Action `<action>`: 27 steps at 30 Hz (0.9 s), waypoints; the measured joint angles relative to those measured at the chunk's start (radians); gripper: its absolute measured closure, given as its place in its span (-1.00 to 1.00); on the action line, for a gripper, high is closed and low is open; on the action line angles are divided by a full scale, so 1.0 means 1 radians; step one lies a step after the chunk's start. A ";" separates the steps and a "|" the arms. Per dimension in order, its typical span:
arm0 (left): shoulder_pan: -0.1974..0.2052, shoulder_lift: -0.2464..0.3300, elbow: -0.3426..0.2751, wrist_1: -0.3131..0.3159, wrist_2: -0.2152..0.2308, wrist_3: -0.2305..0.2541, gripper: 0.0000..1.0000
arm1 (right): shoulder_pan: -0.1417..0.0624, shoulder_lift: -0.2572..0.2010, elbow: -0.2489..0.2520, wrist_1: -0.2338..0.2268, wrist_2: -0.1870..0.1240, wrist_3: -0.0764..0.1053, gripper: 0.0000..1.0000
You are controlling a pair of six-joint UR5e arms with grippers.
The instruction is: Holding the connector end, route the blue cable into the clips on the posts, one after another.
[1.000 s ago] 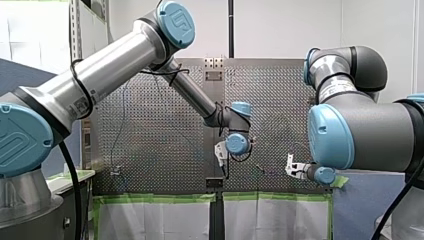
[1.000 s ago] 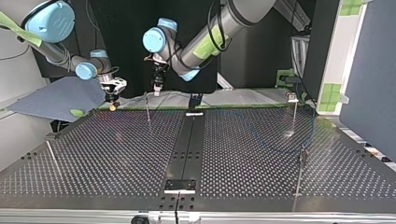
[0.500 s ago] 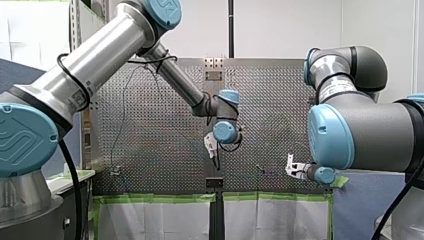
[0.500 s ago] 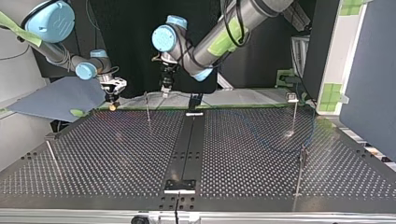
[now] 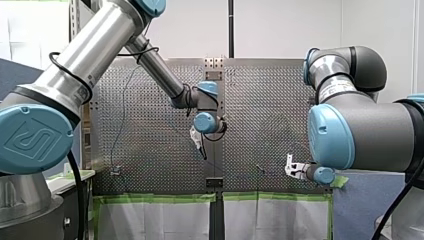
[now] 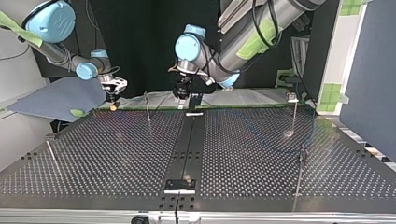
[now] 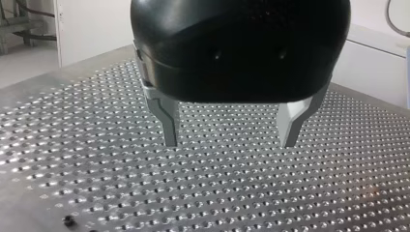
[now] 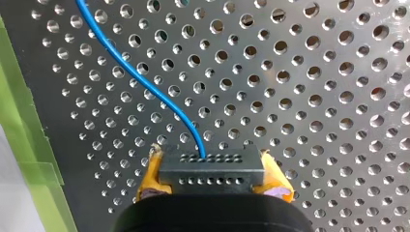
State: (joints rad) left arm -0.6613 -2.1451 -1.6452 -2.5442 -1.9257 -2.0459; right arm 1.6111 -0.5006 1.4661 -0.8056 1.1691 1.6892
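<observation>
My right gripper (image 8: 212, 178) clamps its yellow pads (image 8: 151, 170) on the dark rectangular connector block (image 8: 212, 166). The thin blue cable (image 8: 140, 79) leaves the block across the perforated metal panel (image 8: 314, 96) and is cut off at the view's edge. My left gripper (image 7: 227, 140) hangs spread wide, holding nothing. From farther away the cable is faint, perhaps looping near the slim metal posts (image 6: 295, 114).
</observation>
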 joint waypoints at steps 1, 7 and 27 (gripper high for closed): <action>0.005 0.011 -0.011 0.000 0.010 0.000 -1.00 | 0.000 0.000 0.000 0.000 0.000 0.000 1.00; 0.012 0.069 -0.069 0.001 0.028 0.002 -1.00 | 0.000 0.000 0.000 0.000 0.000 0.000 1.00; 0.007 0.262 -0.262 -0.009 0.025 0.005 -1.00 | -0.016 -0.039 0.019 0.081 0.041 -0.105 1.00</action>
State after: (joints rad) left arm -0.6540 -1.8829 -1.9072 -2.5531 -1.9007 -2.0406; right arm 1.5953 -0.5395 1.4854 -0.7249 1.2100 1.5846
